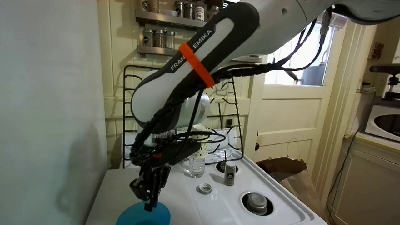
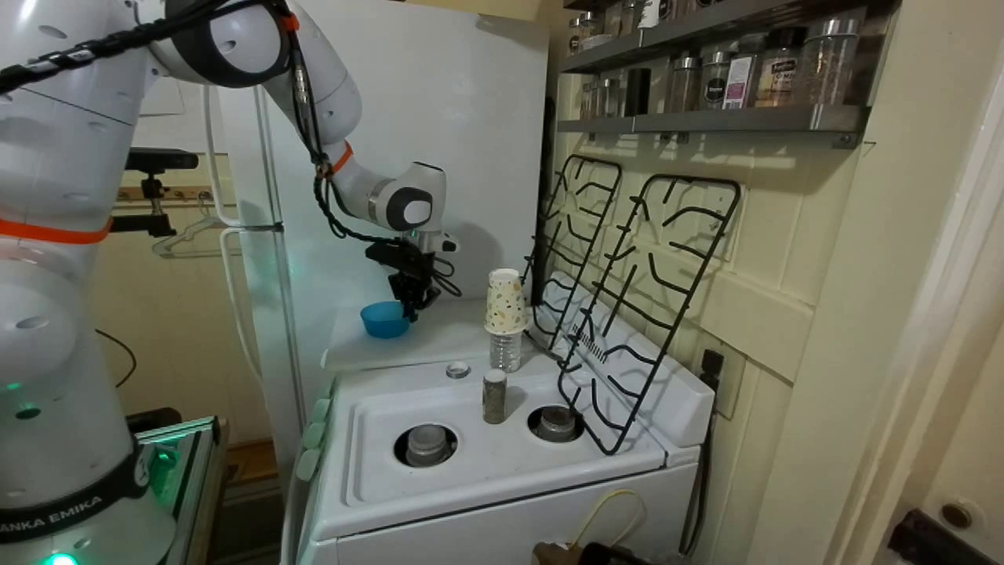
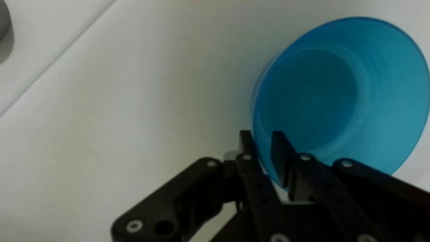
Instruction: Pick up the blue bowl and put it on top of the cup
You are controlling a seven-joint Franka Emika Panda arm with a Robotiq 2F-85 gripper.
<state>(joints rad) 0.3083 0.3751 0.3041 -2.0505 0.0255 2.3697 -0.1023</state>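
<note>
The blue bowl [image 2: 383,323] stands upright on the white stove top, and it also shows in an exterior view [image 1: 131,215], cut by the lower edge. In the wrist view the bowl [image 3: 386,101] lies at the right. My gripper [image 3: 261,132] points down at its rim, one finger outside the wall and one inside. A gap shows between the inner finger and the wall; the outer finger is close to the rim, contact unclear. The gripper also shows in both exterior views [image 1: 151,206] [image 2: 409,312]. The cup [image 2: 506,302] stands upright apart from the bowl, speckled whitish above and clear below; it is partly behind the arm in an exterior view [image 1: 200,151].
A spice jar [image 2: 494,396] and a small white ring [image 2: 458,369] stand near the cup. Burner pieces [image 2: 427,446] sit in round openings. Black grates [image 2: 651,314] lean on the back wall. A tall white surface [image 2: 439,94] rises beside the bowl.
</note>
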